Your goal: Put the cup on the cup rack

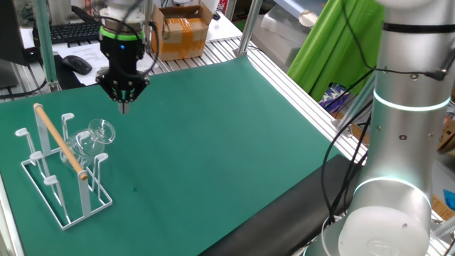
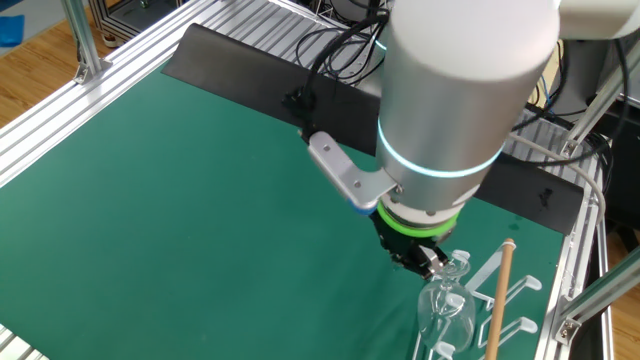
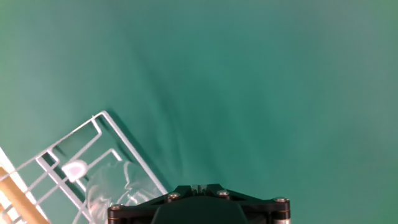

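Observation:
The clear stemmed cup [image 1: 94, 138] hangs tilted on a peg of the white wire cup rack [image 1: 44, 165], its foot pointing up and right. The rack has a light wooden rod along its top. My gripper [image 1: 123, 105] hovers above and just behind the cup, apart from it, with its fingers pressed together and holding nothing. In the other fixed view the cup [image 2: 446, 302] sits just below the gripper [image 2: 428, 262], on the rack [image 2: 510, 300]. In the hand view the rack [image 3: 93, 127] and the cup [image 3: 112, 186] lie at the lower left, and only the gripper [image 3: 198, 186] base shows.
The green mat [image 1: 234, 142] covers the table. A cardboard box [image 1: 181, 32], a keyboard and a mouse lie beyond the far edge. The arm's silver base [image 1: 398, 142] stands at the right. Black cables [image 2: 340, 50] run along the back rail.

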